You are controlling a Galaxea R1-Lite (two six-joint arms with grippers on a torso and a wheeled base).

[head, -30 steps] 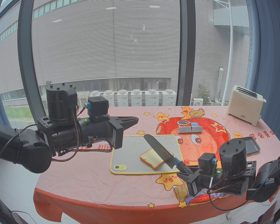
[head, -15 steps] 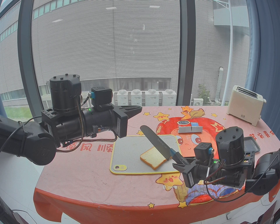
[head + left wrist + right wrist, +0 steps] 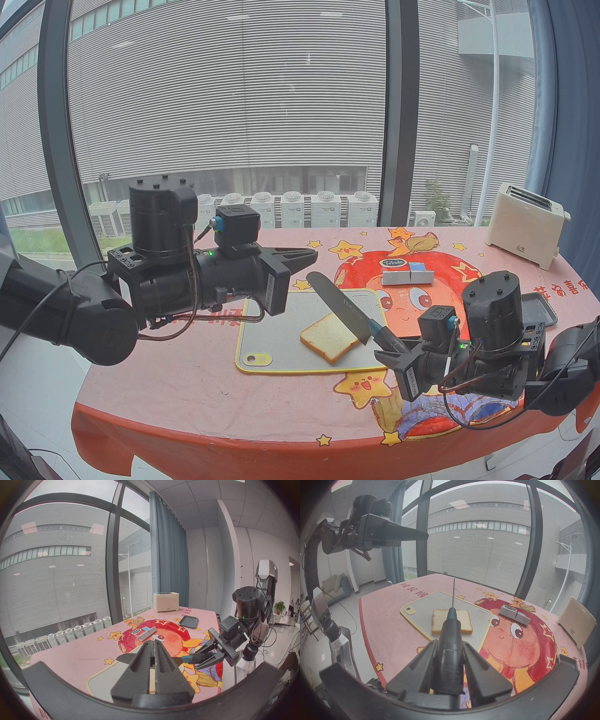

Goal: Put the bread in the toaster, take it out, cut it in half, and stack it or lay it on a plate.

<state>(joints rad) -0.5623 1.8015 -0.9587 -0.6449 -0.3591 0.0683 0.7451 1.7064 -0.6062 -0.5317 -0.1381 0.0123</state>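
Right end effector (image 3: 389,350) clamps the knife (image 3: 342,307), blade slanting up-left above the bread (image 3: 325,339)

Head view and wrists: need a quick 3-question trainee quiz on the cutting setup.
1. True or false: the bread lies whole on the cutting board.
2. What does the right gripper hold? A) knife B) spoon C) nothing
3. Fill in: the left gripper, held above the table, has its fingers ____ (open/shut).
Key: 1 true; 2 A; 3 shut.
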